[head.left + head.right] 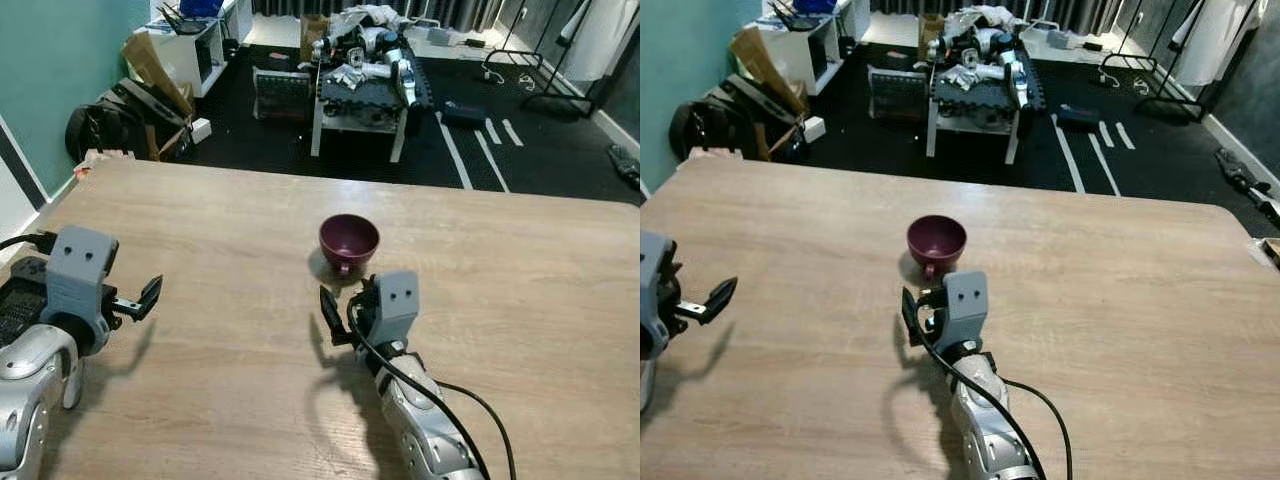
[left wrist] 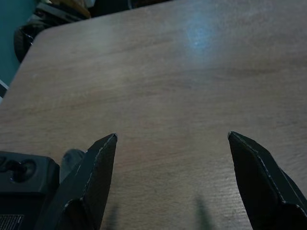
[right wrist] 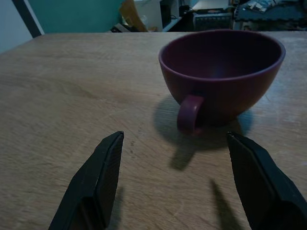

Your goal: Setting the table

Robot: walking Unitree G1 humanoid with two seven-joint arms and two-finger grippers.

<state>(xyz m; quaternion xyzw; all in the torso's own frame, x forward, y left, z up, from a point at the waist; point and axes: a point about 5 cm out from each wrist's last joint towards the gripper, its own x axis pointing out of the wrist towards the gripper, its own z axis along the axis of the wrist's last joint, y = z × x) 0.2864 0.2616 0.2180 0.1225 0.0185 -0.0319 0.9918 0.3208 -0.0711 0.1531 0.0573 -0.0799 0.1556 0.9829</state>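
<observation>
A maroon cup (image 1: 349,240) stands upright near the middle of the wooden table (image 1: 520,300), its handle (image 3: 190,113) turned toward me. My right gripper (image 1: 345,308) hovers low over the table just on the near side of the cup, pointing at it. It is open, and the cup (image 3: 220,72) sits beyond the fingertips, not between them. My left gripper (image 1: 143,298) is at the table's left side, far from the cup. It is open over bare wood (image 2: 192,86), with nothing between its fingers (image 2: 98,165).
Beyond the table's far edge lies a dark floor with a cluttered low white table (image 1: 362,85), cardboard boxes and bags (image 1: 140,95) by the teal wall, and a clothes rack (image 1: 580,50) at the back right. A black cable (image 1: 440,385) runs along my right arm.
</observation>
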